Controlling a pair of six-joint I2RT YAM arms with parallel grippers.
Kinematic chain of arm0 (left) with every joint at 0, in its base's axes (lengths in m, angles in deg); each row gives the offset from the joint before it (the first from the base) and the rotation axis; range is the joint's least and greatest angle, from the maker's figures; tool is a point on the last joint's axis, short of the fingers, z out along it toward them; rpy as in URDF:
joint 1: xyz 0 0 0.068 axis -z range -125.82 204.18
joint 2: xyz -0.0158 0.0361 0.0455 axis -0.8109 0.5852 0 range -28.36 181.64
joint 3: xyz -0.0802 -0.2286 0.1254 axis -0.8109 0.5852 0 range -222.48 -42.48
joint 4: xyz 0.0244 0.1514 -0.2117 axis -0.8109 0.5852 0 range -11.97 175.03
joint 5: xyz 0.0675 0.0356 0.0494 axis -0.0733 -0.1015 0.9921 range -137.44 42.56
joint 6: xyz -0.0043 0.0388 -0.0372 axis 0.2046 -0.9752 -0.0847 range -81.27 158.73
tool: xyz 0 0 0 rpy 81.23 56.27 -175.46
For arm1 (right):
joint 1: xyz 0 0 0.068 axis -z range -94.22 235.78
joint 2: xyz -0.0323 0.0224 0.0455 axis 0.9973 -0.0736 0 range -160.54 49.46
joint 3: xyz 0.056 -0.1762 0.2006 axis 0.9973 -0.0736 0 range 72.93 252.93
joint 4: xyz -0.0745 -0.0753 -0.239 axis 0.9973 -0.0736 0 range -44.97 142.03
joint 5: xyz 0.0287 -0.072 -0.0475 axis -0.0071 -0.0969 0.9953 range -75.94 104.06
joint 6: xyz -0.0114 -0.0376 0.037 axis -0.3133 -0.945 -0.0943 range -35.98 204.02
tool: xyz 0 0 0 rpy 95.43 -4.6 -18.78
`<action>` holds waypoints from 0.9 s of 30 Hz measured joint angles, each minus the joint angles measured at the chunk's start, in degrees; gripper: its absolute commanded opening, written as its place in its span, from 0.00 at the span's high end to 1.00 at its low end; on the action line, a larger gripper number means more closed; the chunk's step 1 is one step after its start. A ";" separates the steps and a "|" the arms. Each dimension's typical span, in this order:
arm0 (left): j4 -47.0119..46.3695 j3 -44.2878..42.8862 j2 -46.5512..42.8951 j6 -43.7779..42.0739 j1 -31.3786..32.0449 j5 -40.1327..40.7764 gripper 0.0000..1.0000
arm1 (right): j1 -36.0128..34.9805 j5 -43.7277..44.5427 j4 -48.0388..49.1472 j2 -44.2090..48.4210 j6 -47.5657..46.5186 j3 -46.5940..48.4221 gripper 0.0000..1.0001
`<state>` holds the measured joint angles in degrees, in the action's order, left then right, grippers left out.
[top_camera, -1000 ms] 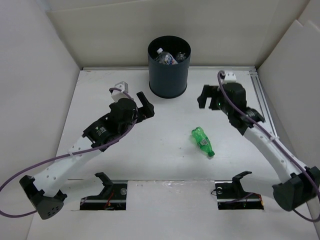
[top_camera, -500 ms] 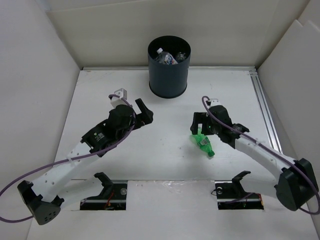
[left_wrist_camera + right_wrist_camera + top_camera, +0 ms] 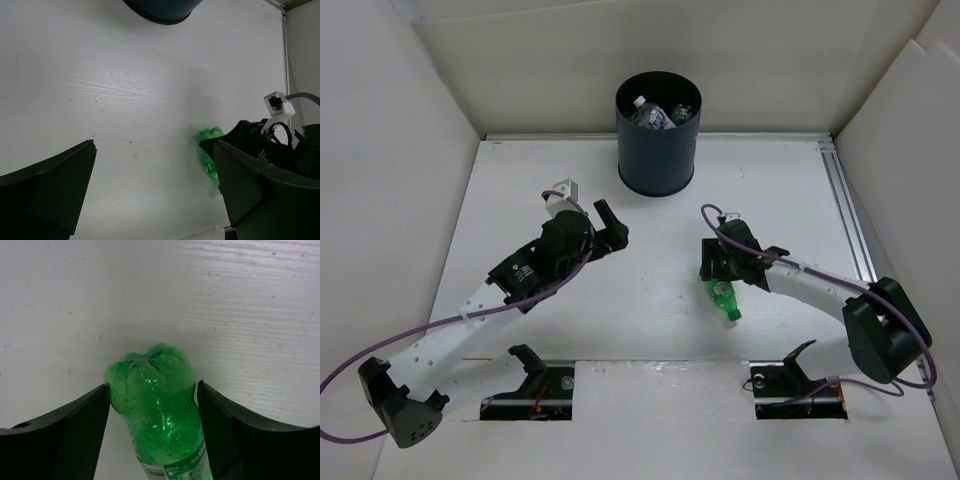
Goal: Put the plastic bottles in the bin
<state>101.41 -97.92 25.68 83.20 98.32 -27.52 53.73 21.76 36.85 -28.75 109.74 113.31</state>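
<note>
- White bench [image 3: 520,180] inside a white-walled enclosure, with the bin [image 3: 655,165] at its far edge; clear bottles [image 3: 650,115] already lie inside it.
- Green bottle [image 3: 155,410], the only one outside the bin: it lies on its side on the right half of the bench, well apart from the bin, lobed base towards the far edge and cap pointing to the near edge.
- Right fingers [image 3: 75,425]: one on each side of the bottle's base end, close against its walls. Whether they already pinch it cannot be told.
- Left fingers [image 3: 50,190]: wide apart, holding nothing, above bare bench to the left of the bottle.
- Handling, as judged: the bottle looks empty, so light. Its thin, smooth wall should dent under pressure and may slip or roll. A grip across the round body near the base, where the plastic is stiffest, seems best.
</note>
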 measured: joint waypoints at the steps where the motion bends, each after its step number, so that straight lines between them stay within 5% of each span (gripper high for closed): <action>1: -0.02 0.11 0.20 0.00 0.00 0.00 0.00 | -0.33 0.04 0.17 -0.31 0.04 0.00 0.38; 4: -0.02 0.33 1.25 0.00 0.00 0.00 0.00 | -0.66 -0.13 0.74 -0.57 0.26 0.09 0.52; 9: -0.07 1.14 2.67 0.00 0.00 -0.31 0.00 | -0.68 -1.09 1.64 -0.98 0.24 0.15 0.92; 20: -2.99 3.50 2.54 -0.07 0.00 -4.31 0.00 | -1.79 -6.32 2.95 5.46 3.37 0.07 1.00; 27: -15.26 10.82 0.87 -4.52 -0.02 -16.57 0.00 | -0.59 -8.22 5.03 15.74 7.61 2.43 1.00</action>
<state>86.15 -87.10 26.55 78.68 98.30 -44.09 53.14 13.54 41.88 -13.02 117.34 115.74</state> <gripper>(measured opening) 0.997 0.670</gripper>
